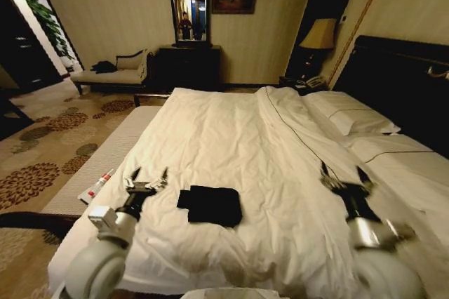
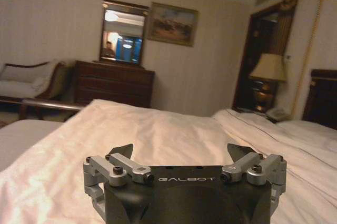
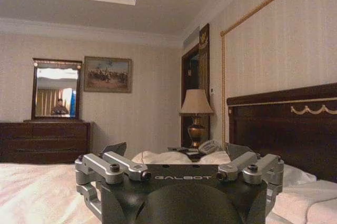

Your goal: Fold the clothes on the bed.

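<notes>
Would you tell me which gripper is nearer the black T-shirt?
Left. The left gripper hovers open just beside the T-shirt; the right gripper hovers open farther off across the bed.

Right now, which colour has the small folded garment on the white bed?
Black garment, clearest in the head view.

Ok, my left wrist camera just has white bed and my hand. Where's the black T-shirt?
Observer: In the head view the black T-shirt lies on the white duvet, to the right of your left hand, apart from it.
Operator: Is it spread out?
Observer: No, it is a compact dark rectangle; no lettering shows.
Operator: And the other hand?
Observer: The right hand hovers open over the duvet, farther from the T-shirt than the left hand.
</notes>
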